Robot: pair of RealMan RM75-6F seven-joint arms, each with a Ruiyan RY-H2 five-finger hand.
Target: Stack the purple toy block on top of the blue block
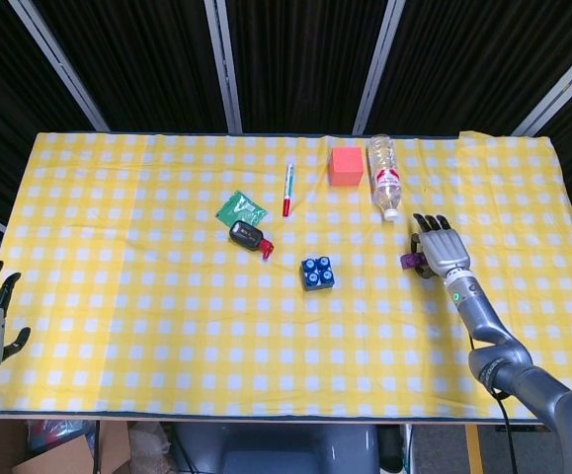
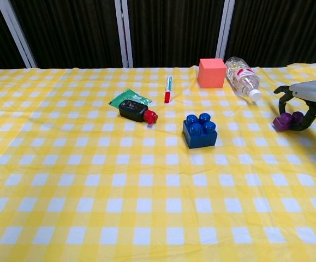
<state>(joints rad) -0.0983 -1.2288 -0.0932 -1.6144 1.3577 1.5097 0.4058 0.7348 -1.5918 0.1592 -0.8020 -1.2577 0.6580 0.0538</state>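
Purple toy block [image 2: 285,121]: sitting between the curled fingers of the right hand [image 2: 305,98], which is gripping it, right of the blue block [image 2: 199,131]

1 purple block [image 2: 286,120], 1 blue block [image 2: 200,131], 1 pink cube [image 2: 212,72], 2 bottles [image 2: 242,77], 1 pen [image 2: 168,89]

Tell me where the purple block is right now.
In the chest view the purple block sits far right, gripped by the right hand, right of the blue block.
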